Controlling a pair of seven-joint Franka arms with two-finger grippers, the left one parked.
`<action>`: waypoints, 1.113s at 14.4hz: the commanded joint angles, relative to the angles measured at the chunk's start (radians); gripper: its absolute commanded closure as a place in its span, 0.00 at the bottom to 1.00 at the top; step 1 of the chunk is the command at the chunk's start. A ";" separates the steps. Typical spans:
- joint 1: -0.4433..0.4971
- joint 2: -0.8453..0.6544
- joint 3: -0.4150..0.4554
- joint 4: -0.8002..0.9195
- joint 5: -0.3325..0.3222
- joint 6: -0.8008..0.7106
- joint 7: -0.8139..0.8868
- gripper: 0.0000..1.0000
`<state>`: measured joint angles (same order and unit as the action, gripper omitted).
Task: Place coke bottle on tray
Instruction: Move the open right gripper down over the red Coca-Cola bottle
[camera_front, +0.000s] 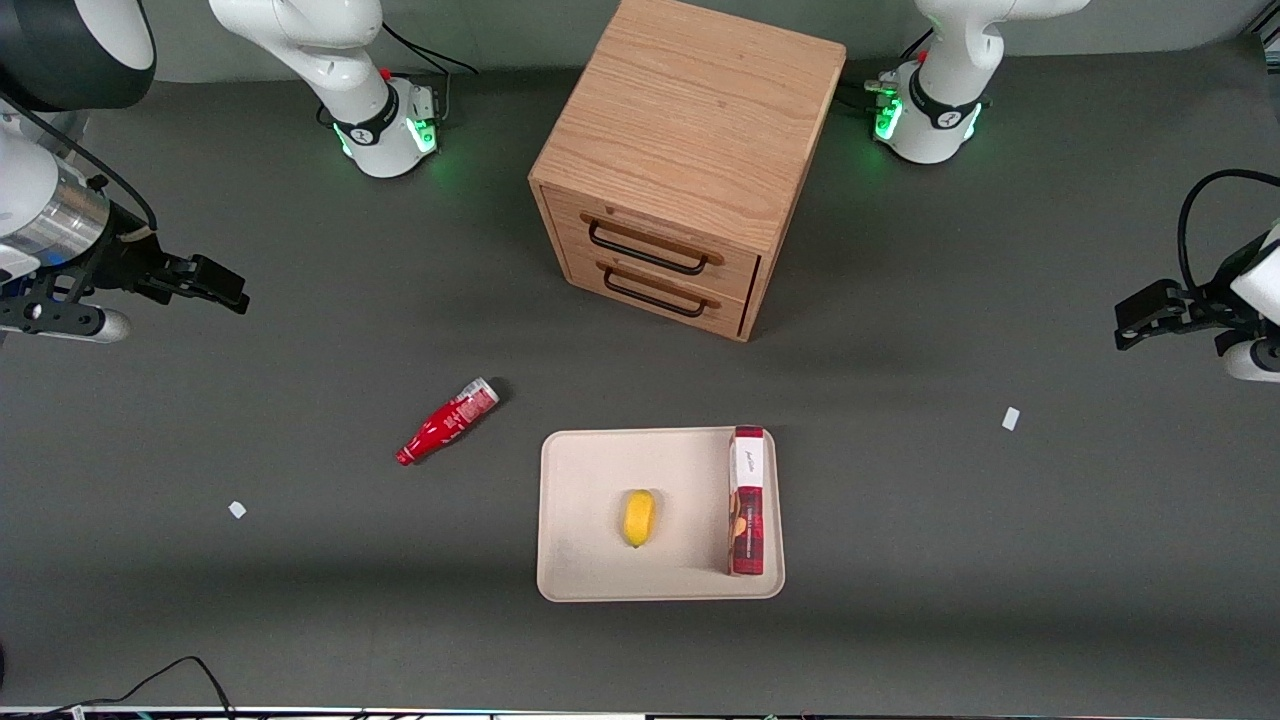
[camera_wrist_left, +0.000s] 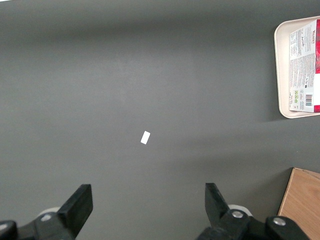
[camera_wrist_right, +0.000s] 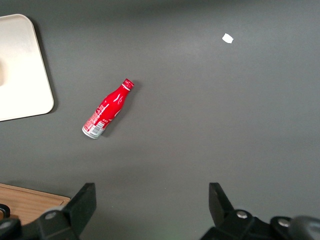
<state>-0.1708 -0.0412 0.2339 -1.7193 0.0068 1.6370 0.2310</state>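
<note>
The coke bottle (camera_front: 447, 421) lies on its side on the grey table, beside the tray (camera_front: 600, 470) toward the working arm's end, cap end nearer the front camera. It also shows in the right wrist view (camera_wrist_right: 107, 108), with a corner of the tray (camera_wrist_right: 22, 70) beside it. The tray is cream-beige and holds a yellow lemon-like fruit (camera_front: 638, 517) and a tall red-and-white box (camera_front: 747, 500). My right gripper (camera_front: 215, 283) hangs above the table at the working arm's end, well away from the bottle, open and empty, and shows in the right wrist view (camera_wrist_right: 152, 197).
A wooden two-drawer cabinet (camera_front: 690, 160) stands farther from the front camera than the tray, both drawers shut. Small white scraps lie on the table (camera_front: 237, 510) (camera_front: 1011, 418). A black cable (camera_front: 160, 680) lies near the front edge.
</note>
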 joint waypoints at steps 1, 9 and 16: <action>0.008 0.003 -0.002 0.018 -0.011 -0.022 0.025 0.00; 0.083 0.199 0.001 0.024 0.107 0.114 0.361 0.00; 0.201 0.303 0.007 -0.242 -0.019 0.510 0.781 0.00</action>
<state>0.0253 0.2562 0.2428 -1.8913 0.0115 2.0575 0.9322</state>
